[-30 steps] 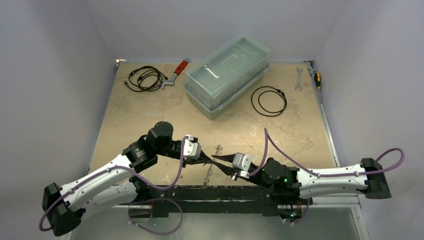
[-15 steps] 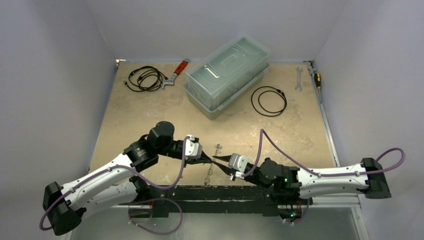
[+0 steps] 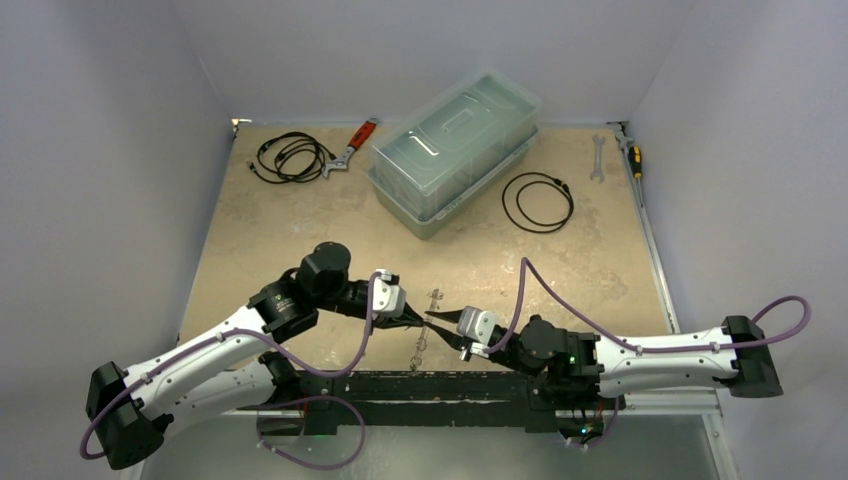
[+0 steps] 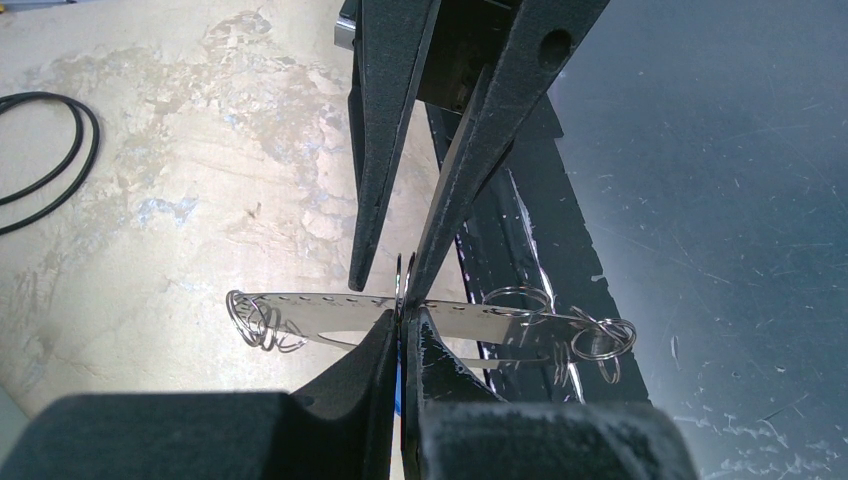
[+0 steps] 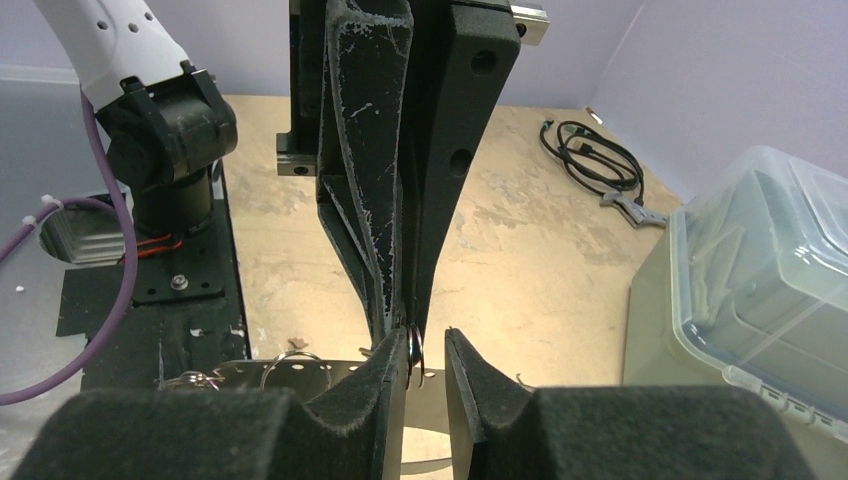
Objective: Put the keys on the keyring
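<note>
The keyring (image 4: 320,312) is a silvery curved band with a row of holes, hanging above the table's near edge between the arms (image 3: 424,340). Small split rings cluster at its far end (image 4: 255,322) and near end (image 4: 600,340). My left gripper (image 4: 402,318) is shut at the band's edge, with a blue sliver of a key between its pads and a small ring (image 4: 403,272) edge-on at its tips. My right gripper (image 5: 427,340) faces it tip to tip. Its jaws stand slightly apart, and that ring (image 5: 415,352) rests against its left finger (image 5: 392,350). No other keys are clearly visible.
A clear lidded plastic box (image 3: 455,150) stands at the back centre. Black cable coils (image 3: 290,157) (image 3: 537,200) flank it. A red-handled wrench (image 3: 352,147) lies at the back left, a spanner (image 3: 597,158) and a screwdriver (image 3: 633,160) at the back right. A black base plate (image 3: 440,385) runs along the near edge.
The right gripper has slid slightly left toward the left gripper. The left arm and the keyring have held still.
</note>
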### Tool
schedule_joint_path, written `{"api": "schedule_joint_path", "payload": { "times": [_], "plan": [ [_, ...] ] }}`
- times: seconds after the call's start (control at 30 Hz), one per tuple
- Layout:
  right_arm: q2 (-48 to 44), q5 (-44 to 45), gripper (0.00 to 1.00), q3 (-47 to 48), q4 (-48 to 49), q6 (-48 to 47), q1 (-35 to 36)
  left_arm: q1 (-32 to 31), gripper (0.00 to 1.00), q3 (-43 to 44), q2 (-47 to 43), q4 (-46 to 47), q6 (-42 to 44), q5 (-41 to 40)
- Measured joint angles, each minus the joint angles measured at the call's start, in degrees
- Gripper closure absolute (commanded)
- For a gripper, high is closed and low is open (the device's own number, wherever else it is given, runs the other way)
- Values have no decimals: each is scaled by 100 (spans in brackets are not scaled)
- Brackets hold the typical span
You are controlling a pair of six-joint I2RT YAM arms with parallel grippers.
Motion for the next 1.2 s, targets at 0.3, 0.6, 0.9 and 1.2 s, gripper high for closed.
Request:
{"api": "schedule_joint_path", "payload": {
  "times": [0.3,0.6,0.9,1.2],
  "plan": [
    [11,-11,100,0,-2,0,0,2,100,9,2,0,2,-35],
    [4,-44,100,0,0,-4,0,2,41,22,-63,57,-26,-164],
    [-444,-153,100,-546,887,-22,0,0,56,20,-664,540,-155,-199],
    [-664,-328,100,-1373,2907,48,0,0,67,20,-599,573,-155,-177]
  ]
}}
